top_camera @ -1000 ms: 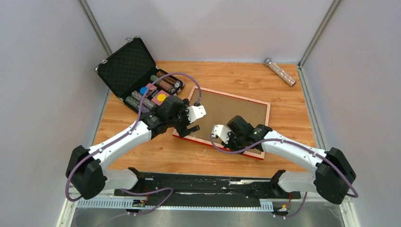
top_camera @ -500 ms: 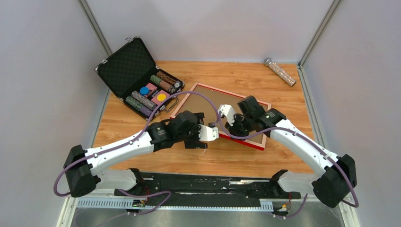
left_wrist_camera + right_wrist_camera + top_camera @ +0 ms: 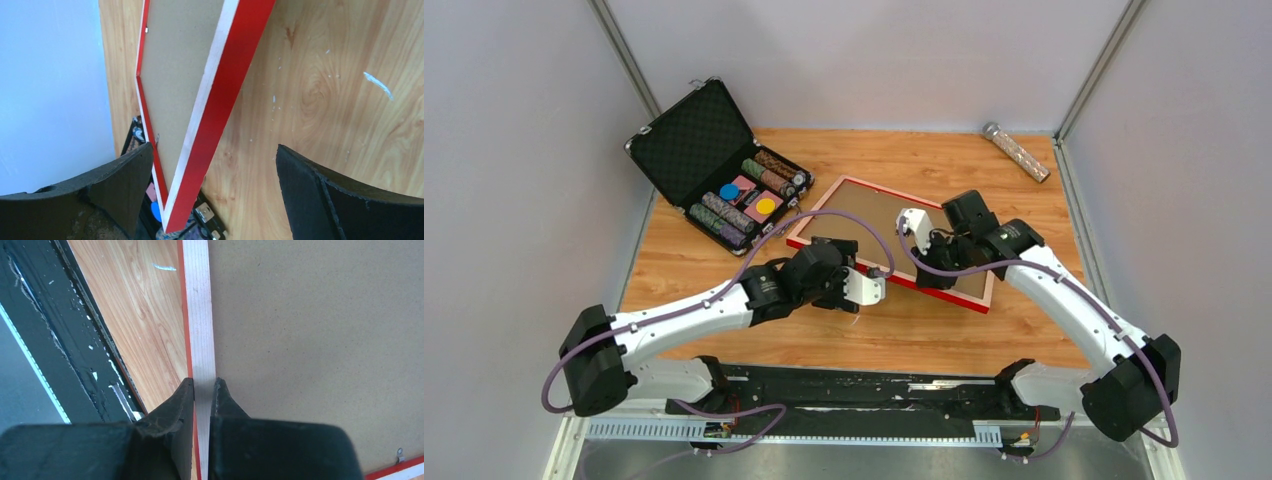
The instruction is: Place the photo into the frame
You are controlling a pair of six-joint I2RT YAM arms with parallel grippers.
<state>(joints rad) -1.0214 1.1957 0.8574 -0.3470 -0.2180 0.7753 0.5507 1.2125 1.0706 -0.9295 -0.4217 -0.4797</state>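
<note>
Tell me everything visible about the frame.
The frame is a thin rectangle, red on its outer edges with pale wood rails on the back, a brown backing board filling it. It rests back-up on the table, near side seemingly raised, where the right gripper clamps its rail.

Large thin red rectangular picture frame [image 3: 220,110], pale wood rim, back up with brown backing board [image 3: 175,75] in place; skewed mid-table, right of centre, near long edge tilted up.

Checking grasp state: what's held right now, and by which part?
Right gripper pinches the frame by its near long rail; left gripper open, holding nothing.
</note>
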